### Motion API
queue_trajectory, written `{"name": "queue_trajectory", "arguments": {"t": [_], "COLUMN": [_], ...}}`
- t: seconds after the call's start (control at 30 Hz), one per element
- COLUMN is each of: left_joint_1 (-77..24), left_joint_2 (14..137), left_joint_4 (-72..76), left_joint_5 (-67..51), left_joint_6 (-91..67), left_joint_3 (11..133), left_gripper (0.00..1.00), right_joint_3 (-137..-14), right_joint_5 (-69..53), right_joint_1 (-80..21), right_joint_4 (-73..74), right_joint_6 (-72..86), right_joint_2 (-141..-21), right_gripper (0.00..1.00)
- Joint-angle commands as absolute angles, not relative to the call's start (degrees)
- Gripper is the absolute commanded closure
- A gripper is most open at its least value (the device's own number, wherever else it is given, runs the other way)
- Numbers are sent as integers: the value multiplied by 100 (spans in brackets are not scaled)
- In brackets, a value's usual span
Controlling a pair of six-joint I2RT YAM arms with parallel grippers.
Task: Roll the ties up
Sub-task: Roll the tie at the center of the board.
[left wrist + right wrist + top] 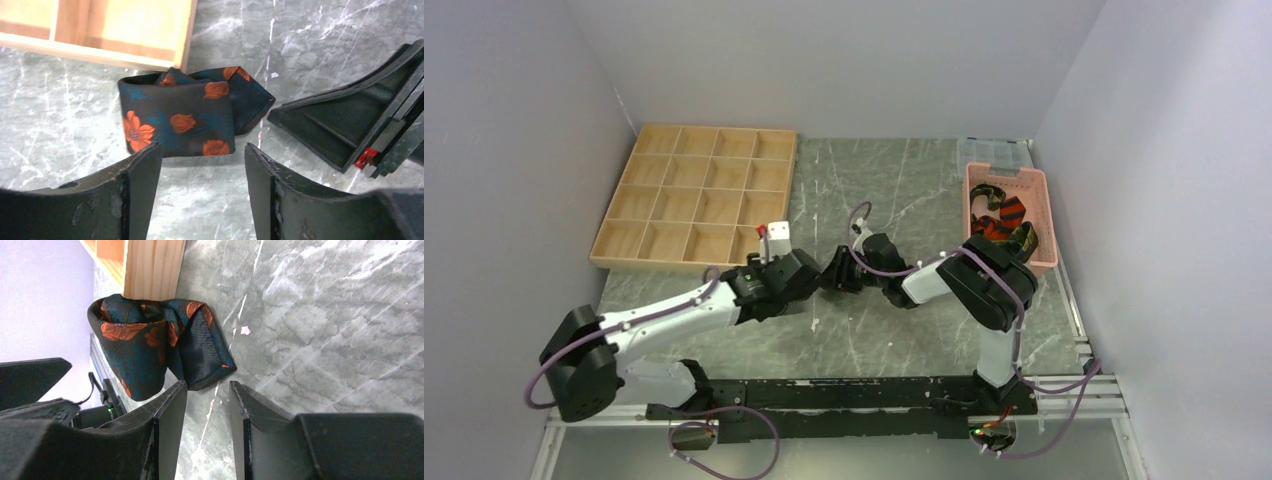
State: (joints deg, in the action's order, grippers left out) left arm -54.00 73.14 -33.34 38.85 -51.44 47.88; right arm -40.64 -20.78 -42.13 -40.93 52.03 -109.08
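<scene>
Beside the tray [125,59] corner, a loosely rolled tie [185,117] is laid on the table [325,30].
Nothing is held: the left gripper [201,152] is opened wide, the right gripper [207,387] less. The tie's point is turned toward the right gripper.

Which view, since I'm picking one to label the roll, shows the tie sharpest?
Left wrist: tie crisp, evenly lit, faint shadow beneath. Right wrist: equally sharp, but seen end-on and shaded inside. Top external: too small to make out.
</scene>
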Motion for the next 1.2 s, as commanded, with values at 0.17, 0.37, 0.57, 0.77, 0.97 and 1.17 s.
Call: {"name": "queue_trajectory", "arguments": {"t": [0.17,0.37,0.57,0.77,0.97,1.17], "left_joint_1": [-4473,-2764,-1898,-1507,-1400,-1389], "left_joint_2": [5107,3026,3103,4243,5016,5073], "left_joint_4": [-3190,-2352,-1593,-389,355,536], "left_joint_5": [3094,1442,503,-77,-263,-387], "left_joint_6": [-5212,-5076,-5313,-5216,-5207,-5223], "left_joint_3": [3382,2218,1663,1649,1544,1251], "left_gripper": [20,9,9,11,15,26], "right_joint_3": [-4869,-5369,-5741,-6094,-6600,-6690], "right_joint_5": [-1545,-1339,-1223,-1113,-1159,-1291], "right_joint_1": [-4577,-4881,-4948,-5009,-5010,-5015], "right_joint_4": [-2411,-1968,-1739,-1468,-1225,-1166], "right_joint_6": [4232,3934,3897,3758,3707,3743], "right_joint_2": [-10276,-10266,-10378,-10419,-10863,-11153], "right_gripper": [57,58,58,59,59,59]}}
